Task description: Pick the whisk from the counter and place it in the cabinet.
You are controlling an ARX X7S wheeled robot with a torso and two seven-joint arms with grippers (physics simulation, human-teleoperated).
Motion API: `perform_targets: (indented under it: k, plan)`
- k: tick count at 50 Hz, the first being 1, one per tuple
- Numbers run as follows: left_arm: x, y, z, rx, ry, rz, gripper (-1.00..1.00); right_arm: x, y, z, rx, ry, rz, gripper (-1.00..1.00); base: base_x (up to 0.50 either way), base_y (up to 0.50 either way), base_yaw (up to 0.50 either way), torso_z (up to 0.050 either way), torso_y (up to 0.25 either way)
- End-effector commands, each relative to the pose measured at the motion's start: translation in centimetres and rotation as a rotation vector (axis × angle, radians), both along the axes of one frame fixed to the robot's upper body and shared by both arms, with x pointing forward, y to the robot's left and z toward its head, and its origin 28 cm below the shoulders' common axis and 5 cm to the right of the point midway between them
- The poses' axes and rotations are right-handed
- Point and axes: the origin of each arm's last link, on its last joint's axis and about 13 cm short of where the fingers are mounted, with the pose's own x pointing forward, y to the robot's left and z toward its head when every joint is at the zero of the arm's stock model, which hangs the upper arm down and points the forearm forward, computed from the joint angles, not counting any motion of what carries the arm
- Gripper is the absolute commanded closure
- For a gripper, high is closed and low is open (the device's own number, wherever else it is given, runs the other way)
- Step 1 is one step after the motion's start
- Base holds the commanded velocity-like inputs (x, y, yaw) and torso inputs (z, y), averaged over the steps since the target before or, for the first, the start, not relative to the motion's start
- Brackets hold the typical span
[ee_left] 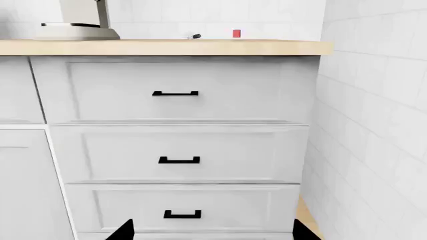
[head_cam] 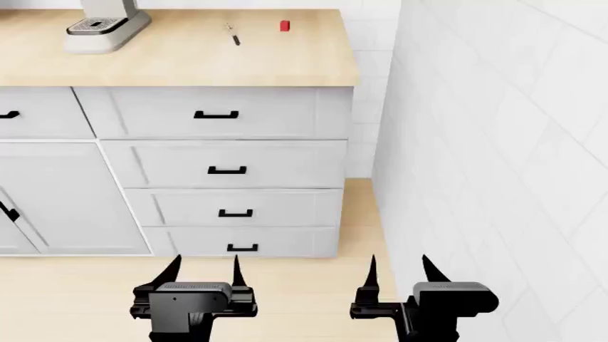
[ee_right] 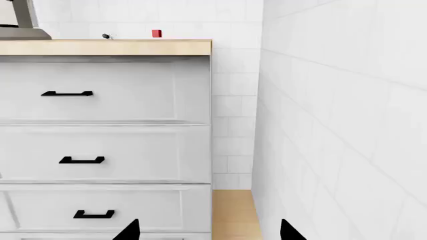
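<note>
Grippers sit nearest the head camera, low over the wooden floor [head_cam: 85,292] and well short of the drawers. Left gripper [head_cam: 203,273]: both dark fingers spread apart, nothing between them. Right gripper [head_cam: 397,271]: fingers likewise spread, nothing held. In each wrist view only the two finger tips show at the frame edge, gap between them open.

Drawer stack [head_cam: 228,171] stands ahead of the grippers: four white drawer fronts, each with a short black handle, all closed. A white cabinet door [head_cam: 57,199] adjoins the stack on the left side. A white tiled wall [head_cam: 494,142] runs along the right, just beside the right gripper, with a strip of floor between it and the right end of the drawer stack.

Counter [head_cam: 190,64] tops the drawers, light beige wood grain, its front edge straight above the top drawer.

Whisk [head_cam: 233,34] lies flat on the counter toward the back edge, in the right half, dark handle end pointing toward the front, wire end toward the back wall; wire loops too thin to make out clearly. Well apart from both grippers. Red cube [head_cam: 284,26] sits near the whisk, on its right, close to the back right corner, not touching it. Grey appliance [head_cam: 105,25] stands at the back edge, left of the whisk, only its base and lower column in view.
</note>
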Motion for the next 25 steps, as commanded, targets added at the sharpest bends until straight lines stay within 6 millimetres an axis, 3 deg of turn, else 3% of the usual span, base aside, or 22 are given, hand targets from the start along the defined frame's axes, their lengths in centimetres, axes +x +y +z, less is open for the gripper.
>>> perform_targets:
  k: [1, 25]
  plan:
    - [-0.04, 0.0, -0.03, 0.0, 0.0, -0.001, -1.0, -0.04, 0.07, -0.02, -0.002, 0.0, 0.005, -1.0, 0.0, 0.0, 0.0, 0.0, 0.0]
    - [0.0, -0.08, 0.31, -0.017, 0.033, -0.027, -1.0, 0.23, 0.09, 0.03, -0.084, 0.042, 0.008, -1.0, 0.0, 0.0, 0.0, 0.0, 0.0]
